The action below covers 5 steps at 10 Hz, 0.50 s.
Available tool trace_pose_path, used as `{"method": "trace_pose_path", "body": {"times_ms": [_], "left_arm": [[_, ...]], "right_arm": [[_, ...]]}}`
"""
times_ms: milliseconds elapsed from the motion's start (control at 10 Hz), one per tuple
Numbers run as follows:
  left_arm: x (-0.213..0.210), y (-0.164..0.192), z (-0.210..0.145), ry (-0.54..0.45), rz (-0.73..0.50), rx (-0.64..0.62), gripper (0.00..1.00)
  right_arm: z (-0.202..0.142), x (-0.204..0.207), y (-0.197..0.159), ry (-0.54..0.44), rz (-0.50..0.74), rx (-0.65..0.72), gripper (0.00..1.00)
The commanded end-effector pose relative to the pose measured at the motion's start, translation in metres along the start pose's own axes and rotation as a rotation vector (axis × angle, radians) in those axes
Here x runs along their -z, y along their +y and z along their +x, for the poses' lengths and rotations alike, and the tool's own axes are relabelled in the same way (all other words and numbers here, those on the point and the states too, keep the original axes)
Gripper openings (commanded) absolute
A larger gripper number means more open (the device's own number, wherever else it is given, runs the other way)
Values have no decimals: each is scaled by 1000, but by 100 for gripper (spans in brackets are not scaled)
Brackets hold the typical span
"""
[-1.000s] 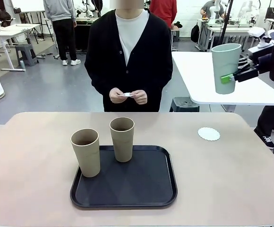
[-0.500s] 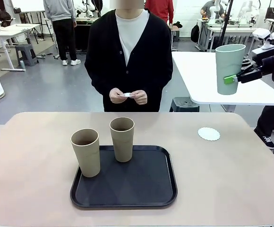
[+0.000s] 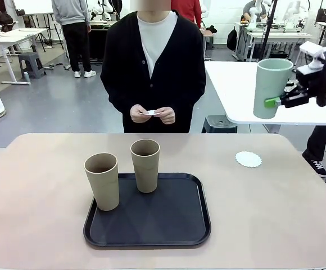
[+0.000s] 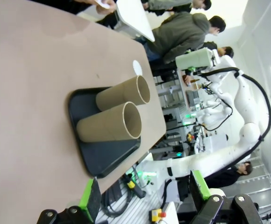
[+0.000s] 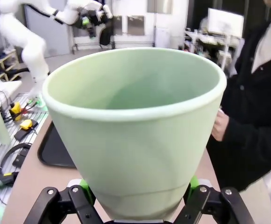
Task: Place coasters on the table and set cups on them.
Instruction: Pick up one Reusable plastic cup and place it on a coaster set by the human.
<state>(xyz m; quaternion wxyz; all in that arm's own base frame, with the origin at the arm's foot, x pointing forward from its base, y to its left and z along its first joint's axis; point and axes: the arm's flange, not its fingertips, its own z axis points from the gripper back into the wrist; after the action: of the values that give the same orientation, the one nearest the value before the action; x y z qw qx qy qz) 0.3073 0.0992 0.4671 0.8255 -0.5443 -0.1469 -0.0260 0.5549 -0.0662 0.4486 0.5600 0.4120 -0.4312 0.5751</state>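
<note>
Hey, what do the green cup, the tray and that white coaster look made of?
Green cup: probably plastic or fibre composite; matte, smooth, thick rounded rim.
Tray: likely moulded plastic; black, soft sheen on its raised rim.
Coaster: maybe paper or thin fabric; flat, white, scalloped edge; too small to tell.

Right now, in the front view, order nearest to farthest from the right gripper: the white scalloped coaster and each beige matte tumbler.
1. White scalloped coaster, far right.
2. Rear beige tumbler, back of black tray.
3. Left beige tumbler, tray's left.
</note>
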Motion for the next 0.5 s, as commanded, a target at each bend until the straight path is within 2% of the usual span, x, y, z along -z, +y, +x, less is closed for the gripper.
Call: {"method": "trace_pose_path", "body": {"times_ms": [0,200,400], "left_arm": [[1,-1,1,-8,-8,0,100],[1,-1,1,-8,-8,0,100],[1,-1,1,-8,-8,0,100]], "right_arm": [[-42,-8,-31,-88,48,-28,82],[-88,-2,-53,-56,-34,64,82],[-127,6,-68,-35,-45,124,82]]}}
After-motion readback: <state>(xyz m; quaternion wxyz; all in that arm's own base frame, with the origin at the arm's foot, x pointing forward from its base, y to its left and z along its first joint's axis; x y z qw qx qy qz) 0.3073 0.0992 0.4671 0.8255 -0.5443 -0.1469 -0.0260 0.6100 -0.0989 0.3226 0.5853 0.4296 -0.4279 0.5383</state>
